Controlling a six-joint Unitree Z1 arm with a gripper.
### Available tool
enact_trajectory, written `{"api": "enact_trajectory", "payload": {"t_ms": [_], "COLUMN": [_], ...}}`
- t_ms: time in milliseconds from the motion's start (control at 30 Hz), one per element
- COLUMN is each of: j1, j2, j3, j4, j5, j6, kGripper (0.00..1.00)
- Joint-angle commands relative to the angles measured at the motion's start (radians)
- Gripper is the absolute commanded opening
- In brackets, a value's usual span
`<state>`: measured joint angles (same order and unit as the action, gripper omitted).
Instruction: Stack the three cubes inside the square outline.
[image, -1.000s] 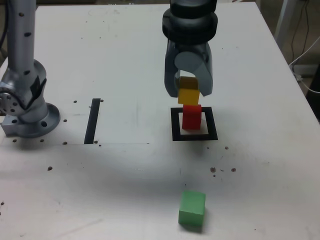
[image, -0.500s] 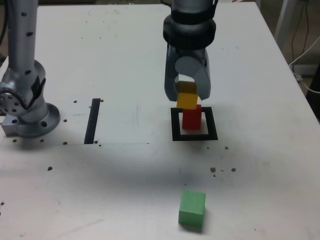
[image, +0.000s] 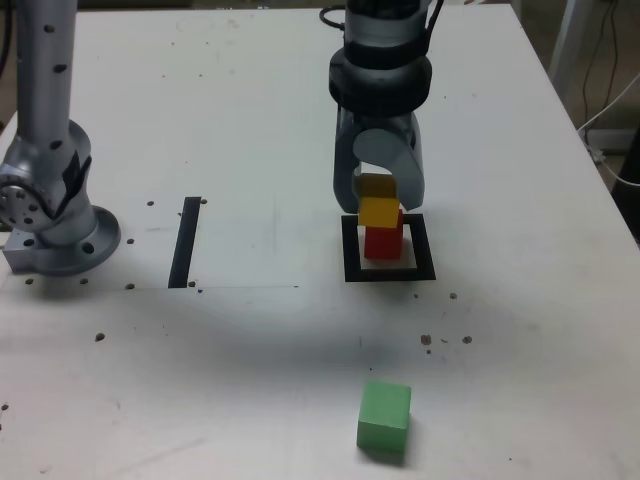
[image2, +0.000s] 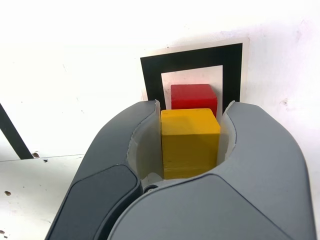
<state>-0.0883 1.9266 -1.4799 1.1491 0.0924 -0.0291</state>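
Note:
The red cube (image: 382, 242) (image2: 194, 97) stands inside the square outline (image: 350, 262) (image2: 151, 70). My gripper (image: 380, 207) (image2: 190, 112) hangs straight over it, shut on the yellow cube (image: 379, 211) (image2: 190, 142). The yellow cube sits right on or just above the red one; contact is too close to tell. In the wrist view the yellow block fills the space between both grey fingers (image2: 127, 135). The green cube (image: 384, 417) lies alone near the front of the table, well apart from the outline.
A straight black strip (image: 186, 241) (image2: 11, 134) lies on the table to the exterior view's left of the outline. The arm's grey base (image: 55, 215) stands at the far left. Cables hang off the table's right edge (image: 610, 110).
The gripper has come down with the yellow cube, from a little above the red cube to right on top of it.

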Motion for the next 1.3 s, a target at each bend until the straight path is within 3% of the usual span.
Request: {"api": "enact_trajectory", "payload": {"t_ms": [0,167,400,833,1267], "j1": [0.004,0.007,0.013,0.022,-0.033], "j2": [0.006,0.01,0.021,0.028,-0.022], "j3": [-0.003,-0.006,-0.009,-0.003,-0.061], "j4": [-0.006,-0.009,-0.012,0.003,0.121], "j5": [0.003,0.002,0.001,-0.025,-0.018], "j6": [0.0,0.0,0.0,-0.001,-0.019], "kGripper": [0.2,0.24,0.36,0.96,0.99]}}
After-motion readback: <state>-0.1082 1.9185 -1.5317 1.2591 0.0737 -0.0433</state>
